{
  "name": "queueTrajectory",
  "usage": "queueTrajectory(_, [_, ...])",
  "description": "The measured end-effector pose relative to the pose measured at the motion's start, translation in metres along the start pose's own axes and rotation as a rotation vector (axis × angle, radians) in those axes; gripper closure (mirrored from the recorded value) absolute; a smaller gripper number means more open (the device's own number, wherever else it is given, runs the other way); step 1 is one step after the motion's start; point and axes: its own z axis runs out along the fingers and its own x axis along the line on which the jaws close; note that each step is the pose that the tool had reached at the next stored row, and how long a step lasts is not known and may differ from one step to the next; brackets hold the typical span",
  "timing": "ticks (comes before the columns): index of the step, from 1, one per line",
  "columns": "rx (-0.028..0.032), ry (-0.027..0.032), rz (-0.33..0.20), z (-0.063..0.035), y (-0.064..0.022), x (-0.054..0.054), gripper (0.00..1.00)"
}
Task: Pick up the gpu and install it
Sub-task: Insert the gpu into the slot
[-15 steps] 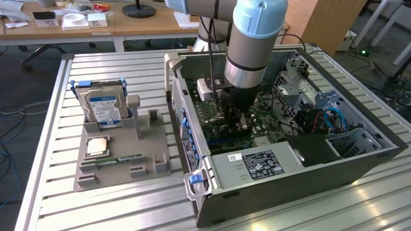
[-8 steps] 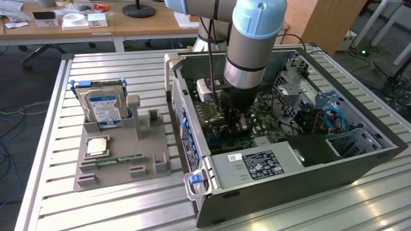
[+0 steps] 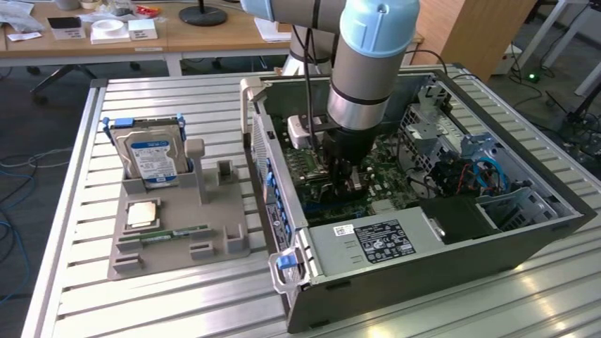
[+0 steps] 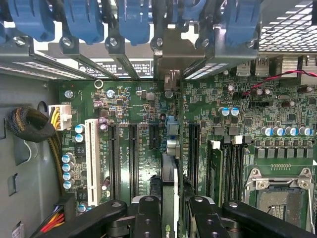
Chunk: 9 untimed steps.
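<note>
— One card, the gpu point(image 4: 169, 193), sits clamped edge-on between the gripper point(image 4: 173, 218) fingers, directly below the wrist, over the motherboard point(image 4: 138, 109) slots.

— Risk?

— If it's offset from the slot, pressing down could jam or bend it.

Blue latches point(image 4: 81, 20) and RAM sticks point(image 4: 214, 168) flank the open slots point(image 4: 132, 158).

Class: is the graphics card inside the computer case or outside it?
Inside. The gripper holds the graphics card on edge above the motherboard slots.
</note>
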Motion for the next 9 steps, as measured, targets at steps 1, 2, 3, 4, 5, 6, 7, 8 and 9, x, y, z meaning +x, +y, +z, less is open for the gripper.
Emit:
queueTrajectory(1, [0.0,0.0,0.0,0.0,0.0,0.0,0.74])
queueTrajectory(2, [0.0,0.0,0.0,0.0,0.0,0.0,0.74])
queueTrajectory(3, [-0.0008,-0.0013,0.001,0.0004,0.0004,-0.0001,0.73])
queueTrajectory(4, [0.0002,-0.0008,0.001,0.0004,0.0003,-0.0001,0.73])
queueTrajectory(5, [0.0005,-0.0009,0.001,0.0004,0.0003,-0.0001,0.67])
queueTrajectory(6, [0.0001,-0.0002,0.0,0.0001,0.0001,-0.0001,0.61])
queueTrajectory(7, [0.0,-0.0002,0.0,0.0001,0.0,0.0,0.61])
queueTrajectory(8, [0.0,-0.0002,0.0,0.0001,0.0,0.0,0.55])
queueTrajectory(9, [0.0,-0.0001,0.0,0.0,0.0,0.0,0.49])
